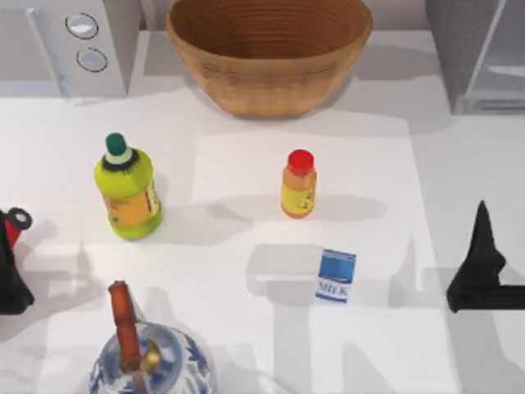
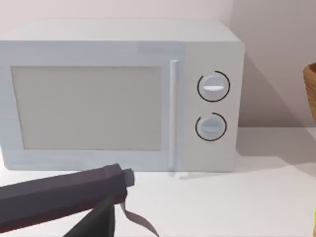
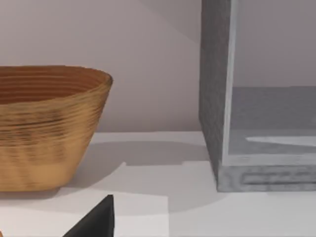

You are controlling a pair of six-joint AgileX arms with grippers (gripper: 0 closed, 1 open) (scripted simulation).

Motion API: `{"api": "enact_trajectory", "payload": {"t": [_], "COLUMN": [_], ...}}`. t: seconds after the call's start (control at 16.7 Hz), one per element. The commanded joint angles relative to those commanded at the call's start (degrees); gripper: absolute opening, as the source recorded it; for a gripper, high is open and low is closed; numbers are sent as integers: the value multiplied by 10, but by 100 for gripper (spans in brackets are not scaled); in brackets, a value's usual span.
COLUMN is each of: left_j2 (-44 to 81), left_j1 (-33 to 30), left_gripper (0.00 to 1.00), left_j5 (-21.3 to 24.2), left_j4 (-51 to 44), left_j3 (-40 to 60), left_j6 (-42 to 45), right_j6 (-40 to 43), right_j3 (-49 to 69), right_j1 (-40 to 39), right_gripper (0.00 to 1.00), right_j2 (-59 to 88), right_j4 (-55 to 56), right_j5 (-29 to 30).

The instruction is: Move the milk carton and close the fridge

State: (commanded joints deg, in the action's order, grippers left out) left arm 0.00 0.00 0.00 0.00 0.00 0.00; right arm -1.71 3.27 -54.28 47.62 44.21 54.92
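Observation:
The milk carton (image 1: 336, 277) is a small blue-and-white box that stands on the white table, right of centre and near the front. The fridge (image 1: 469, 51) stands at the back right corner. Its dark-grey speckled side (image 3: 215, 98) faces the basket, and its pale inside (image 3: 271, 123) shows in the right wrist view. My right gripper (image 1: 482, 256) is parked at the table's right edge, well to the right of the carton and apart from it. My left gripper (image 1: 10, 271) is parked at the left edge.
A wide wicker basket (image 1: 268, 51) fills the back middle. A light-grey microwave (image 1: 82, 41) with two dials sits at the back left. An orange bottle with a red cap (image 1: 299, 185) stands just behind the carton. A green bottle (image 1: 127, 190) and a blue-white teapot (image 1: 152, 363) stand on the left.

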Motion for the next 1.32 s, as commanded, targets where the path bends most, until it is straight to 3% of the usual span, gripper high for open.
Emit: {"api": "enact_trajectory", "payload": {"t": [0.3, 0.9, 1.32], "left_j2": [0, 0, 0], "left_j1": [0, 0, 0], "left_gripper": [100, 100, 100], "left_j5": [0, 0, 0], "left_j4": [0, 0, 0], "left_j3": [0, 0, 0], "left_j6": [0, 0, 0], "right_j6": [-22, -76, -92], "right_j3": [82, 298, 364], "right_j1": [-51, -157, -183], "right_gripper": [100, 100, 100], "right_j2": [183, 734, 869], "right_j4": [96, 331, 397], "right_j5": [81, 275, 325]}}
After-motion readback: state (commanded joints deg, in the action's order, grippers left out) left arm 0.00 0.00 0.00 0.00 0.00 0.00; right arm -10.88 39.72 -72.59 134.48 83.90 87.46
